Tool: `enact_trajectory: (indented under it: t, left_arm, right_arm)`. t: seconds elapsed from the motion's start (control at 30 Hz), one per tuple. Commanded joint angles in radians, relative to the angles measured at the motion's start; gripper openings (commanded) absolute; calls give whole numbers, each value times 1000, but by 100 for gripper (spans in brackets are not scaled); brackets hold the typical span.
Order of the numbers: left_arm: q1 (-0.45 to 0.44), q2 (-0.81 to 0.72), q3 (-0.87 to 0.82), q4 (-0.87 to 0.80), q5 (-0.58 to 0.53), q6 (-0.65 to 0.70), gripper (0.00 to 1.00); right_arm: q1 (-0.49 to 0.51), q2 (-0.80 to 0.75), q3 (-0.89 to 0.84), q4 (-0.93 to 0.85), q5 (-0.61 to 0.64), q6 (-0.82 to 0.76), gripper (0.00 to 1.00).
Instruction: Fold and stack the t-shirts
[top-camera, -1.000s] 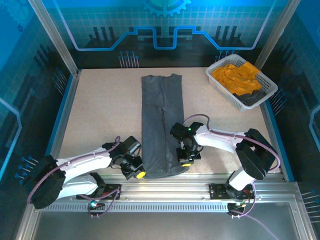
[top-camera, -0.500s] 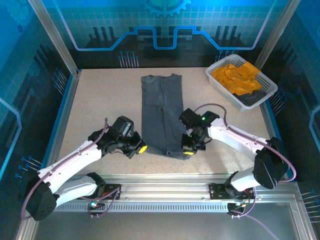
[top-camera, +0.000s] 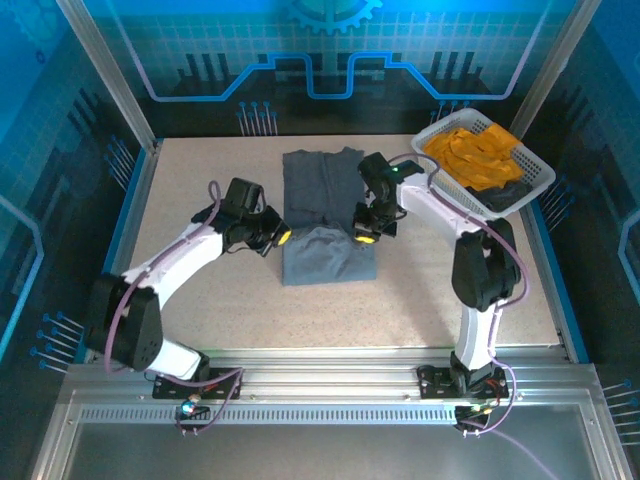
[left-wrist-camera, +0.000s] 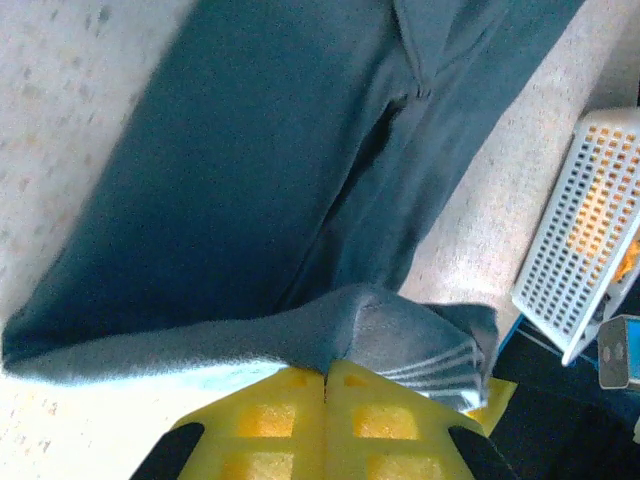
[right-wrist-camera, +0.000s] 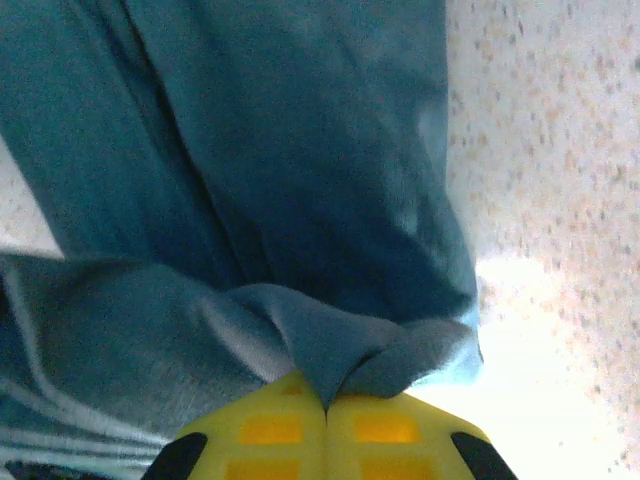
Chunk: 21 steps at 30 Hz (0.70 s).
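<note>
White lattice basket (top-camera: 450, 186) of orange shirts (top-camera: 476, 155), upper right on speckled desk (top-camera: 200, 180). Centre: left hand (top-camera: 283, 237) and right hand (top-camera: 366, 238) each clamp a soft grey shirt (top-camera: 325, 190).

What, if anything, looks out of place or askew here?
Nothing stands out. The grey t-shirt lies as a straight strip, its near hem pinched by the left gripper and right gripper and doubled over its middle, an ordinary mid-fold state. The orange t-shirts sit heaped inside the white basket, nothing spilled.

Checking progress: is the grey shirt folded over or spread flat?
Folded over: left gripper and right gripper pinch the grey shirt, near end doubled back.
</note>
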Motion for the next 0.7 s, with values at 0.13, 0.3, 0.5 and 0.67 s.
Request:
enact_trajectory:
  t: [0.13, 0.3, 0.5, 0.67]
  left_arm:
    - [53, 206, 129, 90, 30, 97, 0]
    - [76, 281, 200, 91, 9, 134, 38]
    - [69, 128, 117, 31, -29, 150, 59]
    - [21, -72, -179, -2, 8, -40, 49]
  right_arm:
    - [-53, 185, 199, -37, -4, -56, 6]
    - [-90, 263, 323, -41, -17, -112, 47]
    - [-105, 104, 193, -38, 79, -144, 58]
    - [-75, -137, -217, 119, 24, -62, 59]
